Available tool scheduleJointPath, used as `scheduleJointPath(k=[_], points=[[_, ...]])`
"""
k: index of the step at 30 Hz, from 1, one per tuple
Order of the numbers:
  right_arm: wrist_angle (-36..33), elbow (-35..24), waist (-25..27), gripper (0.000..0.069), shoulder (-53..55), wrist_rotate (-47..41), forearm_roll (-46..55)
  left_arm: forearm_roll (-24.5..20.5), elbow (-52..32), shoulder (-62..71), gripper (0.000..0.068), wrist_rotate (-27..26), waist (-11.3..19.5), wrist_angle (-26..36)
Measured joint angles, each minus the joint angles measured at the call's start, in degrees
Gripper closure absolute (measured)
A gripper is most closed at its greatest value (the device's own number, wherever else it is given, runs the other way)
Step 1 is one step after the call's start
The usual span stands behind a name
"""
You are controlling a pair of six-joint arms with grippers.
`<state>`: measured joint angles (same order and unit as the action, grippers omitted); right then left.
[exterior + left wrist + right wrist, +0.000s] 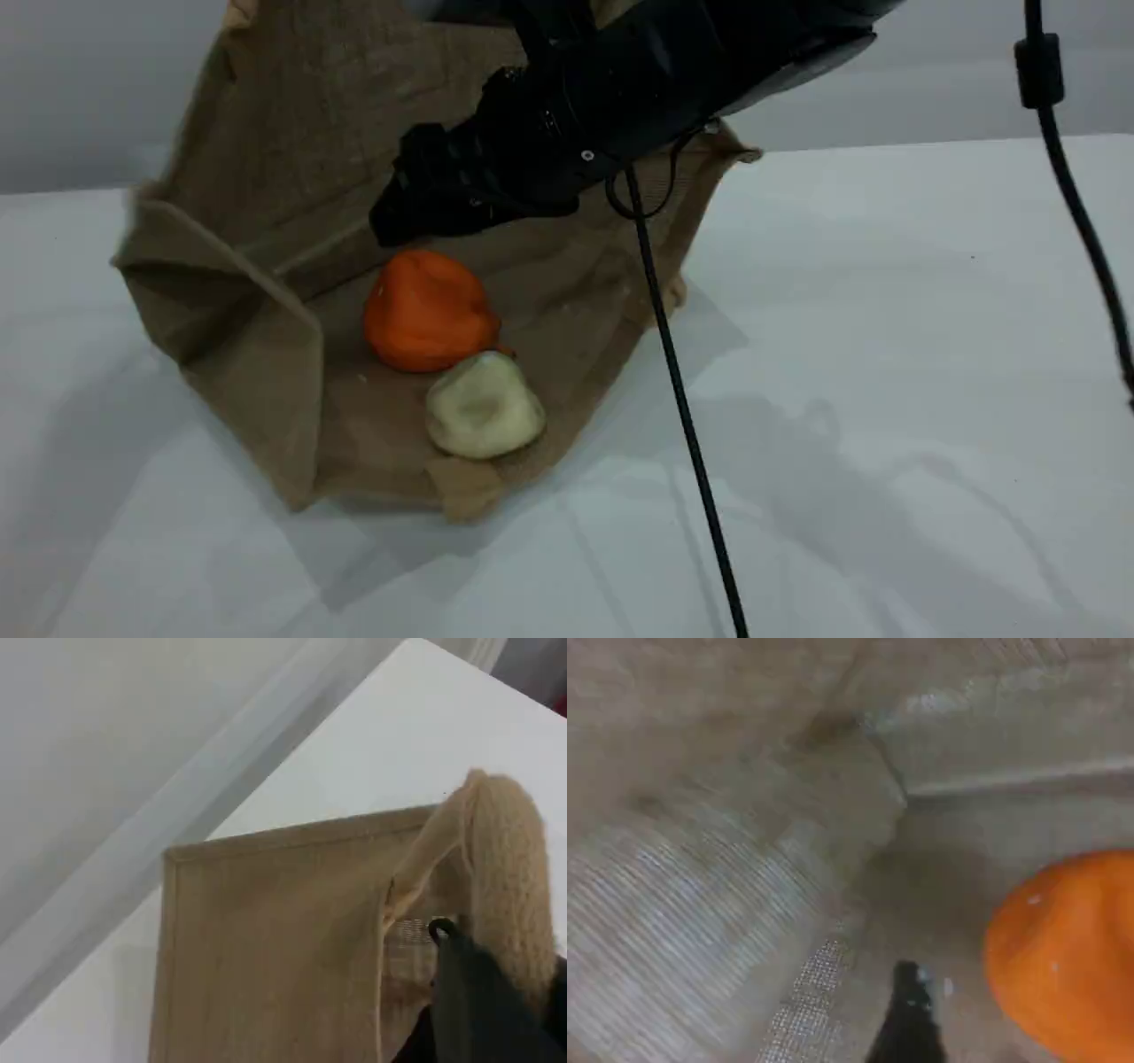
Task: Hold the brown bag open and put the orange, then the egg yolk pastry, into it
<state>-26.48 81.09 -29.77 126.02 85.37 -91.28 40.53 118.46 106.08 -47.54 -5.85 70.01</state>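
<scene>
**A:** Where do the foods sit?

**B:** Both lie inside the large tan-brown woven jute bag (567, 292), which lies on the white worktop (886, 354) with its mouth gaping toward the camera and its upper side lifted high. The bright orange, smooth fruit (428, 310) rests on the lower panel of the fabric. The small pale cream domed pastry (484, 406) lies just in front of it, nearer the hem of the mouth, and the two touch.

**A:** What holds the bag up?

**B:** The left gripper (469, 992). In the left wrist view its dark fingers are pressed together on one of the lighter padded loop handles (505, 877), which rises past the fingertip, with the bag's flat panel and hemmed edge hanging beside it.

**A:** And the right gripper?

**B:** In the scene view the right gripper (394, 221) reaches in from the top edge, its black body slanting down into the bag's mouth, with the tip just above and behind the orange fruit. Its own camera looks at the woven inside of the bag, the fruit at the lower right and one dark fingertip (908, 1019) at the bottom edge. Nothing is visible at that fingertip. Whether its fingers stand apart or together, I cannot tell.

**A:** Anything else?

**B:** A black cable (682, 399) hangs across the scene in front of the bag.
</scene>
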Motion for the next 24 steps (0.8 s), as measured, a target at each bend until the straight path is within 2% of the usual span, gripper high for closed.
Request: scheduleJointPath(k=[3,7,14,18,24], points=[[-0.6,0.0,0.1,0.0127,-1.3,-0.5,1.9,0.0,0.0,0.0,0.0595,0.0,0.0,0.0],[-1.4,-0.1,0.7,0.0127,-3.9,-3.6,6.0,0.0,0.0,0.0,0.0595,0.0,0.0,0.0],[-3.8,-0.1,2.9,0.0134,-9.4,-16.3,20.8,0.0,0.0,0.0,0.0595,0.0,0.0,0.0],[-8.0,-0.1,5.4,0.0134,-12.9,-23.7,29.1,0.0,0.0,0.0,0.0595,0.0,0.0,0.0],[-12.4,-0.2,11.7,0.0138,-19.6,-28.8,33.7,0.0,0.0,0.0,0.0595,0.0,0.0,0.0]])
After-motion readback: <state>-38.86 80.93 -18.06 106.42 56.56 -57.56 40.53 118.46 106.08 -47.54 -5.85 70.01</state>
